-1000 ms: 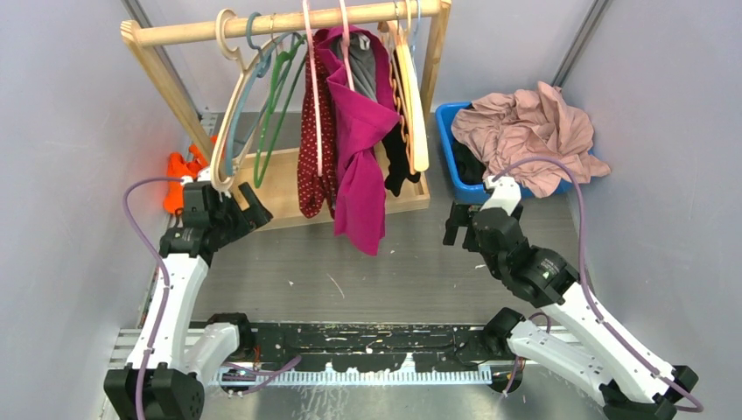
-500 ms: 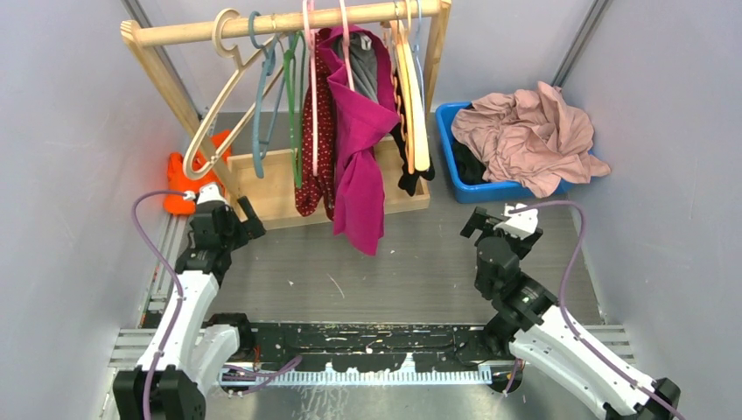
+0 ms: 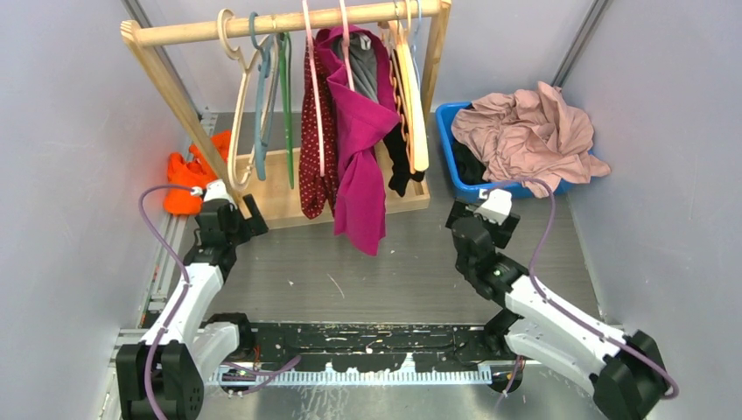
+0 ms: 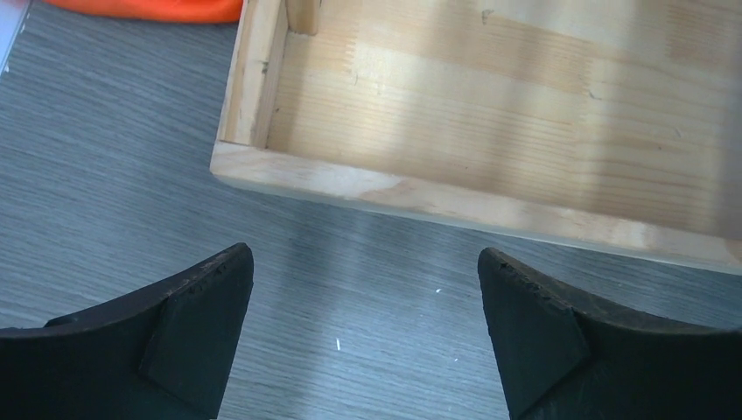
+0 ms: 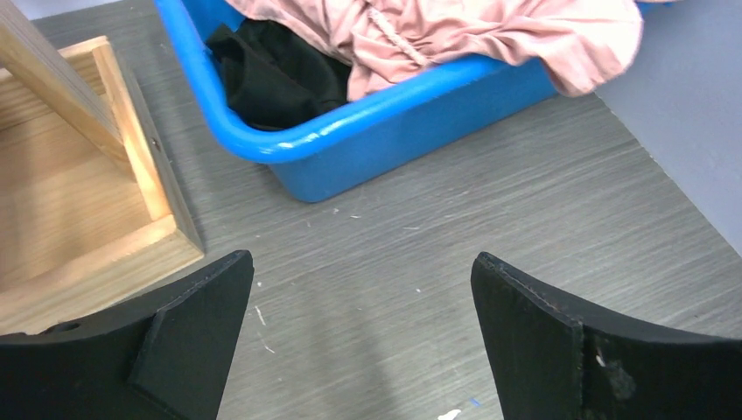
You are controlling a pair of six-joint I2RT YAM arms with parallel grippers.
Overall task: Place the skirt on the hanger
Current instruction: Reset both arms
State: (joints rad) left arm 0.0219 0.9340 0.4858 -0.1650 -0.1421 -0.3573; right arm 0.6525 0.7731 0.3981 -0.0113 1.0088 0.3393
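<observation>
The left gripper (image 4: pixel 363 341) has moved lower, still beside the rack's wooden base. The wooden hanger (image 3: pixel 233 140) and green hanger (image 3: pixel 286 105) have swung in and now hang nearly straight. The right gripper (image 5: pixel 363 341) seems to have shifted sideways, though it's hard to judge.

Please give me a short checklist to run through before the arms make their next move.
1. The dark red, white-dotted fabric skirt hangs from the thin pink plastic hanger: ok.
2. That hanger's hook sits over the round wooden rail: cannot tell, since the hook's top is cut off by the top edge of the overhead view.
3. The left gripper is open and empty: ok.
4. The right gripper is open and empty: ok.
5. Both grippers are low over the table, apart from the hanging clothes: ok.
</observation>
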